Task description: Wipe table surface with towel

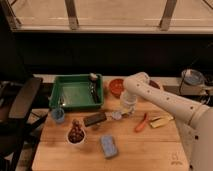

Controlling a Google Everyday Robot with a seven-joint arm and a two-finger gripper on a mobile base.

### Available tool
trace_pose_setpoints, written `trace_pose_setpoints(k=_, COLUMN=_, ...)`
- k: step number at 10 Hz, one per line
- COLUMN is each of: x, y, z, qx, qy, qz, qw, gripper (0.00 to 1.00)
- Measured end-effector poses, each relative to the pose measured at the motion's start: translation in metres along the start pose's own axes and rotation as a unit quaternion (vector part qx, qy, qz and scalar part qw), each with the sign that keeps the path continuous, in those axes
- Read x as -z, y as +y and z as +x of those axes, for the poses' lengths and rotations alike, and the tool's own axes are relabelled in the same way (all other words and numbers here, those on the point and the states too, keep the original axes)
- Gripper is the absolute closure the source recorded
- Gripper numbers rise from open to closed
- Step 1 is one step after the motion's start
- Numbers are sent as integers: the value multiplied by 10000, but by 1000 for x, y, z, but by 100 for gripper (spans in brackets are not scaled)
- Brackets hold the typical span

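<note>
The table surface [145, 152] is a broad light-brown wooden top. A small pale blue-grey towel [117, 115] lies on it near the middle, just right of a dark flat block [95, 119]. My white arm reaches in from the right and bends down. My gripper [124, 112] points down onto the towel and is shut on it. Most of the towel is hidden under the gripper.
A green tray [65, 95] with utensils sits at the back left, and a red bowl [116, 86] is behind the gripper. A blue cup [58, 115], a white bowl of brown pieces [76, 135] and a blue sponge [108, 146] stand front left. A carrot [141, 122] and a yellow item [161, 121] lie to the right.
</note>
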State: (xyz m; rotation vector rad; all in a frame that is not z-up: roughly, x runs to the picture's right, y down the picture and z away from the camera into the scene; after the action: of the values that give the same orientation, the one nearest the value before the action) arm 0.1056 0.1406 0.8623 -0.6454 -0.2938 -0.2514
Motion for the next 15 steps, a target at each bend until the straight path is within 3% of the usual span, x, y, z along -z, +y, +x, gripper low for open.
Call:
trace_pose_setpoints(k=3, x=7, y=31, z=-12, qx=22, qy=-62, qz=-86, qw=9999, gripper=100)
trace_pose_setpoints(k=5, x=10, y=54, z=6, qx=-156, qy=-29, qz=-205, qw=9997, gripper=100)
trace_pose_setpoints(k=8, x=16, y=76, z=59, qx=-571, qy=148, qz=-299, qw=9978, gripper=100)
trace_pose_setpoints(k=10, x=16, y=62, z=78, qx=-641, qy=218, qz=-252, qw=9974, gripper=100)
trace_pose_setpoints(k=12, x=12, y=28, z=82, qx=-582, qy=192, qz=-168, qw=9980, gripper=100)
trace_pose_setpoints(k=15, x=3, y=1, z=47, qx=-312, qy=62, qz=-127, qw=9994, gripper=100)
